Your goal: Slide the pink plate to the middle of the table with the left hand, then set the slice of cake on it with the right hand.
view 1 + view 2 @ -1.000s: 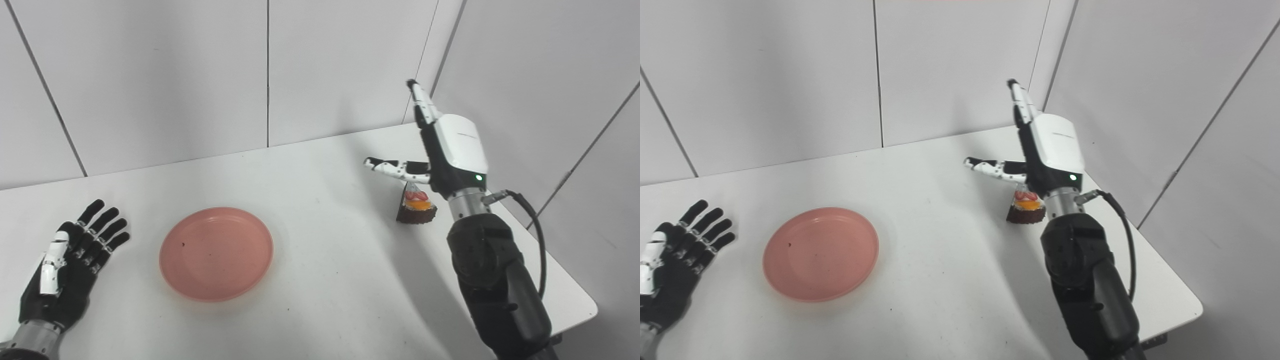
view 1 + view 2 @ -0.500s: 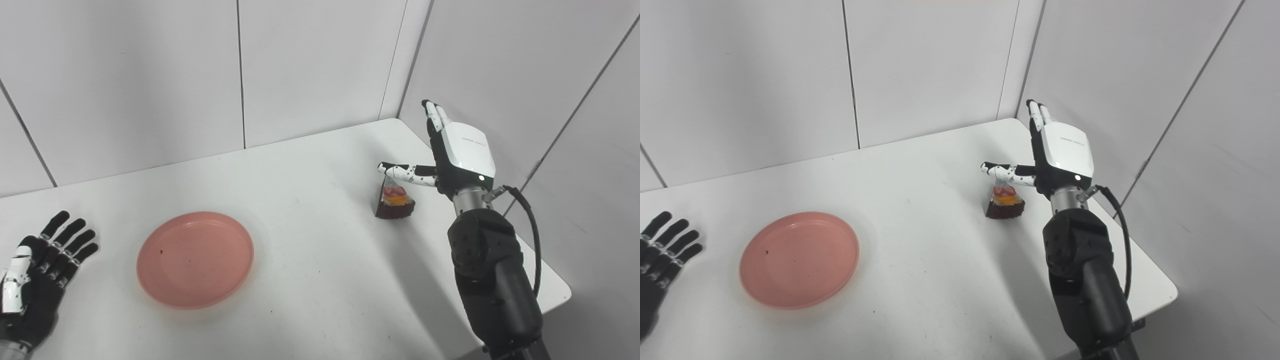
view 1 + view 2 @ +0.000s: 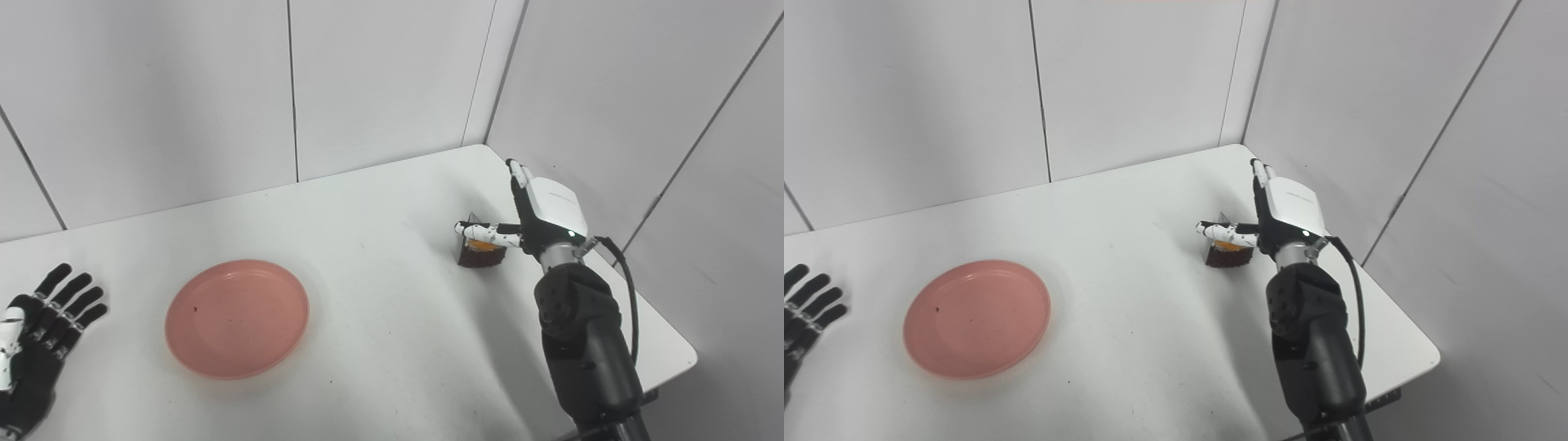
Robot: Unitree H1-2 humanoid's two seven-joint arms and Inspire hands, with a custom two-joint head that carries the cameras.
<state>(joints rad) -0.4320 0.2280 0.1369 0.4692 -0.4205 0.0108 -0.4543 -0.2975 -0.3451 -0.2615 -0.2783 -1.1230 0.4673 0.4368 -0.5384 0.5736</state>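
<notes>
The pink plate (image 3: 237,317) lies on the white table (image 3: 380,318), left of its middle. The slice of cake (image 3: 481,252), dark with orange fruit on top, stands near the table's right side. My right hand (image 3: 539,211) is open, right beside the cake on its right, with its thumb stretched across the cake's top; the fingers point up and away. My left hand (image 3: 33,349) is open, flat near the table's front left corner, apart from the plate.
White wall panels close the table at the back and on the right. The table's right edge (image 3: 667,331) runs close behind my right arm.
The camera has swung to the right. My right hand has come down beside the cake, and its thumb now lies over the cake's top. The plate has stayed put, but the left hand has moved a little to the left.
</notes>
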